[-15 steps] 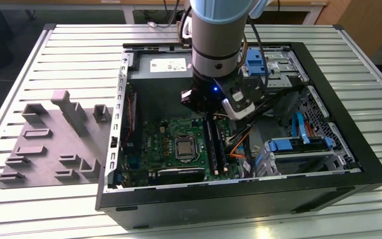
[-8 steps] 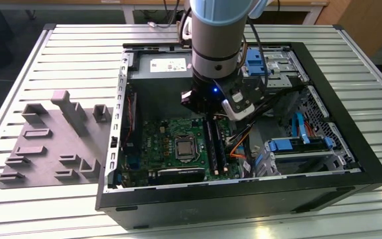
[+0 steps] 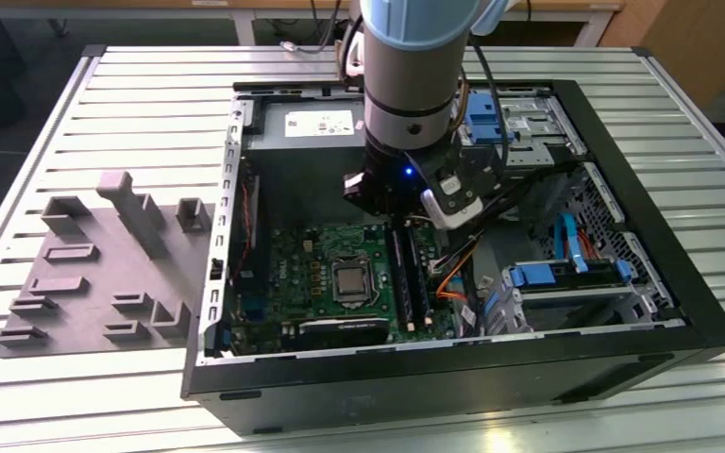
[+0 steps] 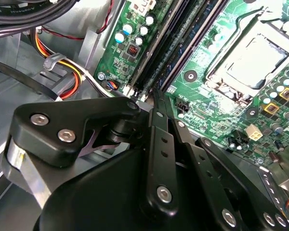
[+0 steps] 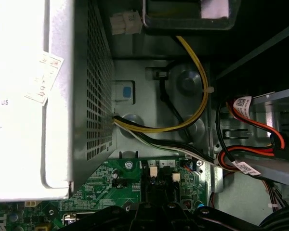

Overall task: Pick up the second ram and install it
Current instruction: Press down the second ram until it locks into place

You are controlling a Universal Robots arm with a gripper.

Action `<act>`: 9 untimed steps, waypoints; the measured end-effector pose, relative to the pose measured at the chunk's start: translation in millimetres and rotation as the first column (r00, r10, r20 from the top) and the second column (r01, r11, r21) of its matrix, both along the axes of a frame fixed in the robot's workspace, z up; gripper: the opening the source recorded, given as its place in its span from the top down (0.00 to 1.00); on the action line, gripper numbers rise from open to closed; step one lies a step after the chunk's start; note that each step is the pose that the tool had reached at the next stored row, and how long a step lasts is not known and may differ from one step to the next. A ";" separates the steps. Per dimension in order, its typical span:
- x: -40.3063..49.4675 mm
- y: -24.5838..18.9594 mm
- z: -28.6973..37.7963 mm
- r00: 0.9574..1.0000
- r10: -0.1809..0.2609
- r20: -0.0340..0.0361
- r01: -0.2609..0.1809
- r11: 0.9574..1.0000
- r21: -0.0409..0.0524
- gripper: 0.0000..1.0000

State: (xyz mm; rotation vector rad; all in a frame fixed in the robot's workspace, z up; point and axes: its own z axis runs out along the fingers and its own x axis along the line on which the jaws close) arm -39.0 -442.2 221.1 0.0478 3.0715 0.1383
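Exterior view | end effector [image 3: 403, 219] above motherboard [image 3: 337, 274] memory slots

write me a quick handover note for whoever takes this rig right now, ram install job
Gripper: down inside the open PC case, its tip right at the end of the long black memory slots on the green motherboard. The fingers are shut, or nearly so.
Second ram: a thin dark edge runs up from the gripper tip toward the slots and may be the stick, but that is not certain.
Grey holder blocks: on the table at the exterior view's left, no stick visible in them.
Done: arm brought to the slots.
Left: seating of the ram is not confirmed; check it.
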 end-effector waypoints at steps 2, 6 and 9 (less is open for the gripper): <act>0.0 0.0 -0.6 1.000 0.000 0.000 0.000 1.000 0.000 0.89; 0.0 0.0 -1.6 1.000 0.000 0.000 0.000 1.000 0.000 0.89; 0.0 -0.1 -2.0 1.000 0.000 0.000 0.000 1.000 -0.001 0.89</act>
